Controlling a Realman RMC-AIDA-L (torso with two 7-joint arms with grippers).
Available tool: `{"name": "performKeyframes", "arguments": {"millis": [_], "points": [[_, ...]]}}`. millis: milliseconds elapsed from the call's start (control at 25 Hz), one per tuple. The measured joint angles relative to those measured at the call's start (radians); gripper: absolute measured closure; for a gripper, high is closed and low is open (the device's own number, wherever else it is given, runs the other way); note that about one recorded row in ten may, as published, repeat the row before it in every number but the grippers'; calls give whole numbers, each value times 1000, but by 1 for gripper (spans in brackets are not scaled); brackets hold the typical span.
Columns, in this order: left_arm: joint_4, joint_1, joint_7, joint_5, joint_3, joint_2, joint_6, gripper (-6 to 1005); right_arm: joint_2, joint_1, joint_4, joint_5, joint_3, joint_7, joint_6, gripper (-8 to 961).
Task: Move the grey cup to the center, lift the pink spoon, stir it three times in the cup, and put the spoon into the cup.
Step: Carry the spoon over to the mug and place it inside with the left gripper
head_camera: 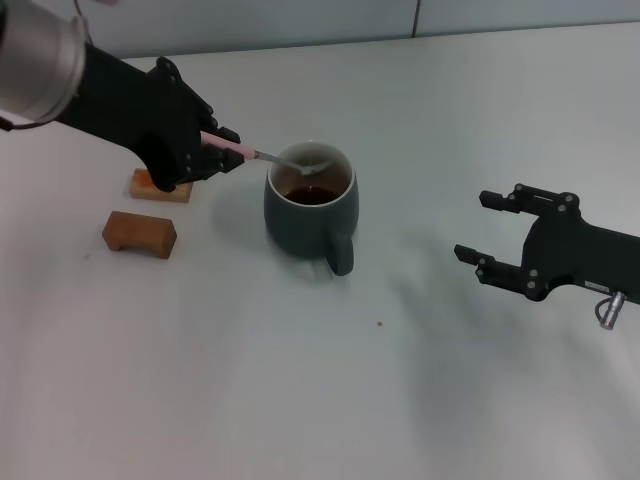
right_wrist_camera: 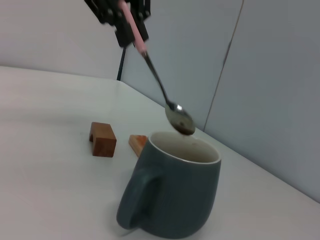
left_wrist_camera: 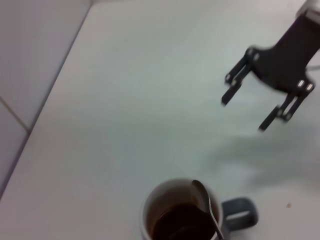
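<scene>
The grey cup [head_camera: 310, 212] stands near the middle of the table with dark liquid in it and its handle toward me. It also shows in the left wrist view [left_wrist_camera: 185, 212] and the right wrist view [right_wrist_camera: 172, 192]. My left gripper [head_camera: 215, 150] is shut on the pink spoon [head_camera: 262, 155] by its pink handle. The spoon's metal bowl [right_wrist_camera: 180, 120] hangs just above the cup's rim, clear of the liquid. My right gripper [head_camera: 485, 230] is open and empty to the right of the cup.
Two brown wooden blocks [head_camera: 140, 234] [head_camera: 160, 187] lie left of the cup, under and beside my left arm. A small crumb [head_camera: 379, 323] lies on the table in front of the cup. A wall panel stands behind the table.
</scene>
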Motion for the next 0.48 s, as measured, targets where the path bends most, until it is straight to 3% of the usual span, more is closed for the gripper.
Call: {"name": "performKeyframes", "arguments": {"millis": [280,480], "points": [[1,-53,-20,151,130,-6,-42,865,0,-1,-4,4,-5,0,6,279],[-8,-71,-21,174,171,-6,-45,865,1,-1,-5,4,-5,0,6,279]]}}
